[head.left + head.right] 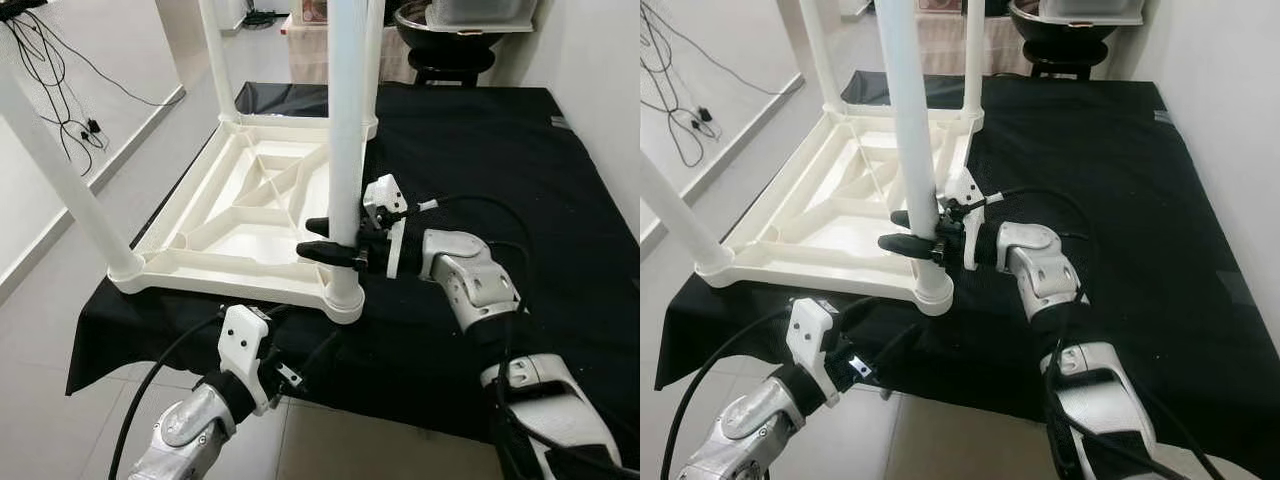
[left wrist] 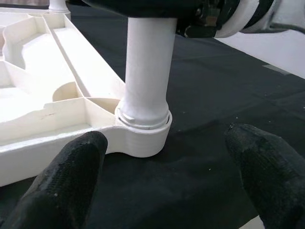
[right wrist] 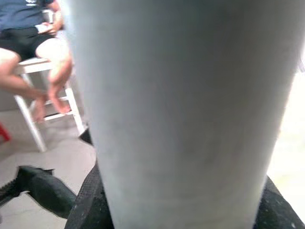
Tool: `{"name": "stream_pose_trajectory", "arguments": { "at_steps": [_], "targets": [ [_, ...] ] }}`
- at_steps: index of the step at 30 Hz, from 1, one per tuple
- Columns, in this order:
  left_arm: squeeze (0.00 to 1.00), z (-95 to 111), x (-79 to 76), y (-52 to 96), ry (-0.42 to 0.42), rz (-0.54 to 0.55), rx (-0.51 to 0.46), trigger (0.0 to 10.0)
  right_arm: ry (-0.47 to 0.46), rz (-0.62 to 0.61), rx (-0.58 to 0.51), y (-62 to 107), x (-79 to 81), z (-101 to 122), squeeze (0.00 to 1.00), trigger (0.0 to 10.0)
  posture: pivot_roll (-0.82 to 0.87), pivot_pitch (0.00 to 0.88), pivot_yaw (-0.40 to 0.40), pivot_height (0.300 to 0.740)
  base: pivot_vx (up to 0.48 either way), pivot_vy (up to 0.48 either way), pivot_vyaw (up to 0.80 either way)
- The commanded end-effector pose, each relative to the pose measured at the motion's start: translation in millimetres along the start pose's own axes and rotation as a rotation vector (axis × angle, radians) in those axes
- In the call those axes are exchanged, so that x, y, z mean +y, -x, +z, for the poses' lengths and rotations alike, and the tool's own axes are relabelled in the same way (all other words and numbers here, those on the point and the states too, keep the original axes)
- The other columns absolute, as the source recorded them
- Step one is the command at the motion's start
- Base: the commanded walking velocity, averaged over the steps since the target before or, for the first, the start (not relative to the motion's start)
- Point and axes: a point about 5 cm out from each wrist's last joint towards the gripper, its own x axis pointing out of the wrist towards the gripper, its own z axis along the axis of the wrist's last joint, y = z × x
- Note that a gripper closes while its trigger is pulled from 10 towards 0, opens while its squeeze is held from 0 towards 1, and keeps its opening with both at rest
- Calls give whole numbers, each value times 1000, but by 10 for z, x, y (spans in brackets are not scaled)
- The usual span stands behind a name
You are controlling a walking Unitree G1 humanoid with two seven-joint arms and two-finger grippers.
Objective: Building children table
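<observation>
An upturned white plastic children's table [image 1: 250, 215] is seen lying on a black cloth [image 1: 520, 170], its near leg gripped by the right gripper.

Nearest, the left gripper [image 2: 167, 176] is held with fingers spread apart, empty, at the cloth's front edge just before the corner socket [image 2: 143, 136]. Behind it, the right gripper [image 1: 325, 240] is clamped around the white round leg [image 1: 346, 120] standing upright in that socket. Three further legs are seen at the other corners. Beyond, a dark stool [image 1: 450, 55] stands past the cloth, black cables [image 1: 60, 80] hang against the white wall at left, and a seated person [image 3: 33, 43] is glimpsed in the right wrist view.
</observation>
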Motion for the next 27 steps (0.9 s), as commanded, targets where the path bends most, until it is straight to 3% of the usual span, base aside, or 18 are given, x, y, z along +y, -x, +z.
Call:
{"name": "stream_pose_trajectory", "arguments": {
  "at_steps": [1, 2, 3, 4, 5, 6, 7, 8, 12, 17, 18, 23, 24, 25, 27],
  "targets": [
    [0, -16, -8, 11, 10, -2, 11, 10000, -61, -138, 33, 89, -85, -129, 0, 0, 10, 166, 27, 740, 0, 0, 0],
    [0, -13, -1, 14, 10, -2, 11, 10000, -61, -240, 31, 137, -97, -166, 0, 0, 9, 166, 27, 740, 0, 0, 0],
    [0, -13, -1, 14, 10, -2, 11, 10000, -61, -240, 31, 137, -97, -166, 0, 0, 9, 166, 27, 740, 0, 0, 0],
    [0, -10, 18, 20, 8, -2, 12, 10000, -49, -555, 118, 228, 3, -351, 0, 0, -3, 168, 30, 740, 0, 0, 0],
    [0, -6, 37, 21, 6, -2, 13, 10000, -38, -684, 163, 254, 287, -494, 0, 0, 5, 171, 39, 740, 0, 0, 0],
    [0, -6, 37, 21, 6, -2, 13, 10000, -38, -684, 163, 254, 287, -494, 0, 0, 5, 171, 39, 740, 0, 0, 0],
    [0, -2, 50, 20, 4, -3, 13, 10000, -35, -761, 182, 286, 489, -545, 0, 0, 5, 171, 39, 740, 0, 0, 0],
    [0, -6, 64, 22, 1, -2, 15, 10000, 7, -750, 172, 255, 578, -512, 0, 0, -10, 161, 56, 740, 0, 0, 0],
    [0, -14, 74, 9, 0, -7, 19, 10000, 39, -712, 137, 186, 472, -441, 0, 0, -2, 155, 45, 740, 0, 0, 0],
    [0, -12, 88, 8, -4, 7, 16, 10000, 30, -646, 154, 109, 512, -502, 0, 0, -1, 157, 48, 740, 0, 0, 0],
    [0, -9, 93, 8, -4, 15, 13, 10000, 20, -646, 161, 104, 536, -503, 0, 10000, -5, 157, 47, 740, 0, 0, 0],
    [0, -10, 92, 2, 0, 11, 14, 10000, -6, -658, 144, 106, 579, -470, 0, 10000, -5, 156, 49, 740, 0, 0, 0],
    [0, -12, 86, -5, 3, 7, 15, 10000, -44, -525, 55, 70, 594, -334, 1000, 10000, -3, 155, 48, 740, 0, 0, 0],
    [0, -12, 86, -5, 3, 7, 15, 10000, -44, -525, 55, 70, 594, -334, 1000, 10000, -3, 155, 48, 740, 0, 0, 0],
    [0, -14, 79, -11, 5, 5, 15, 10000, -28, -369, -8, 54, 564, -196, 1000, 10000, -2, 154, 47, 740, 0, 0, 0]
  ]
}}
